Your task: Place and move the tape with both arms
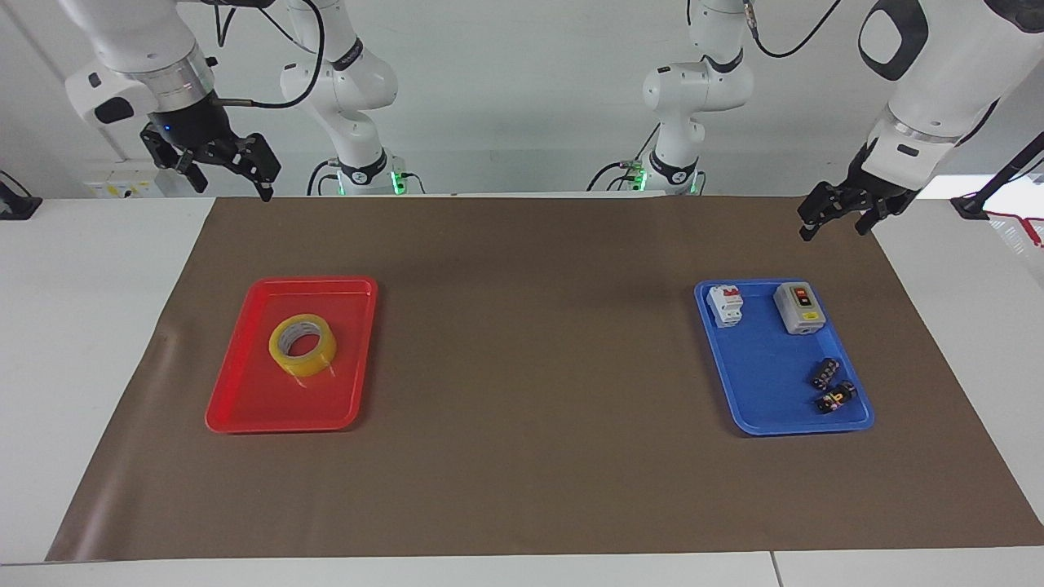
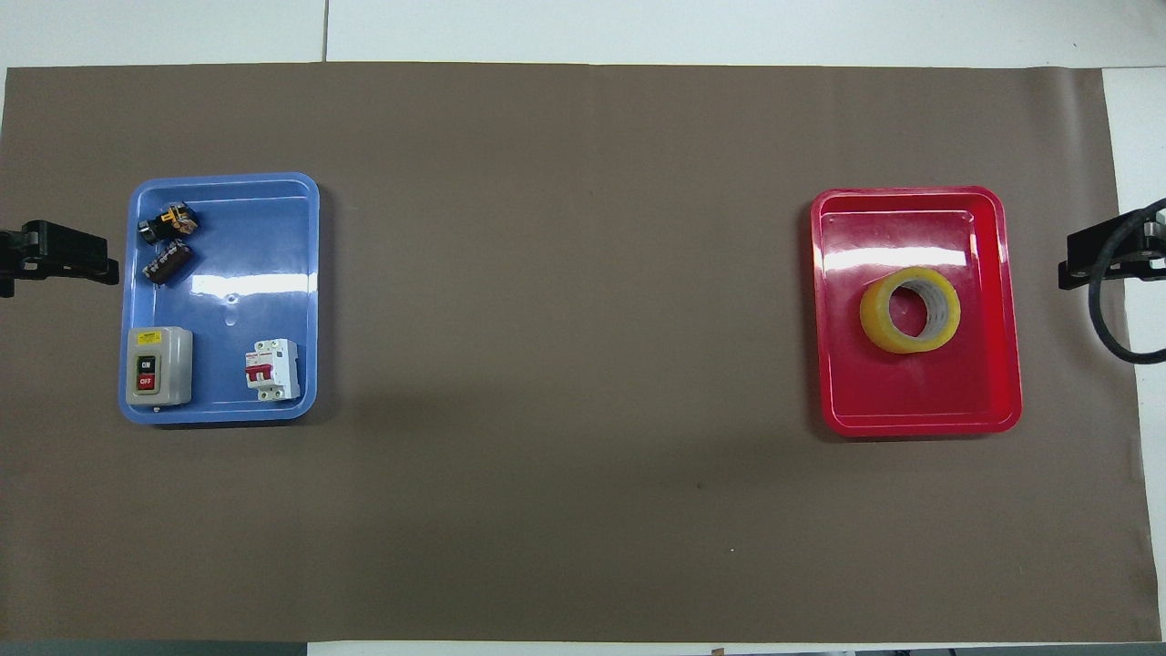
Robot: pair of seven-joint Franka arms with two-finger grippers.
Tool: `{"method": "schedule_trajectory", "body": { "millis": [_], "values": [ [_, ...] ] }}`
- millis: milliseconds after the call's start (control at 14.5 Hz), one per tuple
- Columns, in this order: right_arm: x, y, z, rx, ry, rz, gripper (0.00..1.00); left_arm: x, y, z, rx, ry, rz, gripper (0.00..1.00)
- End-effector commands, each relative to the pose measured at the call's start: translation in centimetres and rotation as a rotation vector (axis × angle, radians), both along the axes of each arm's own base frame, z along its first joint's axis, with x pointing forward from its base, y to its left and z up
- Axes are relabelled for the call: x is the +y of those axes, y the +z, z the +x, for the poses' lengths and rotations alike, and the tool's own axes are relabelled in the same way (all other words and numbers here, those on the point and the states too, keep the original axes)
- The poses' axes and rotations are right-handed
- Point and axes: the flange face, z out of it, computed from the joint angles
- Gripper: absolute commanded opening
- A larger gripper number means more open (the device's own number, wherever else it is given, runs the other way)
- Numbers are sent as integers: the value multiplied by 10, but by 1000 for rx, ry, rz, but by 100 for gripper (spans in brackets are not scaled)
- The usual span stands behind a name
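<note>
Two black two-finger grippers up high, jaws spread, empty: right gripper point(image 1: 232, 173), left gripper point(image 1: 832, 216). One glossy rectangular red plastic tray point(image 1: 245, 391) holds one translucent yellow tape roll point(image 1: 303, 345), well below and apart from the right gripper. One blue tray point(image 1: 754, 383), four small parts.

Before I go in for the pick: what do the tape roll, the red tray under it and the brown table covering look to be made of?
Tape: translucent yellow plastic film, glossy, wound on a pale core, probably cardboard.
Red tray: likely moulded plastic; its smooth floor mirrors the ceiling lights in the overhead view.
Brown covering: matte, no glare, a soft crease near the right arm's end; paper or thin sheet, hard to say which.
</note>
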Motion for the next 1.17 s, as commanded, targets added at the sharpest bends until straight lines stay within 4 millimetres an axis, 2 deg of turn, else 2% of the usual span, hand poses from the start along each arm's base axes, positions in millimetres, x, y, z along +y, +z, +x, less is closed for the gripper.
{"method": "schedule_trajectory", "body": {
  "millis": [0, 275, 1101],
  "values": [
    [0, 4, -1, 7, 22, -8, 100, 1, 3, -4, 6, -6, -16, 100],
    [1, 5, 4, -24, 26, -5, 100, 1, 3, -4, 6, -6, -16, 100],
    [0, 1, 0, 0, 24, 0, 100, 1, 3, -4, 6, -6, -16, 100]
  ]
}}
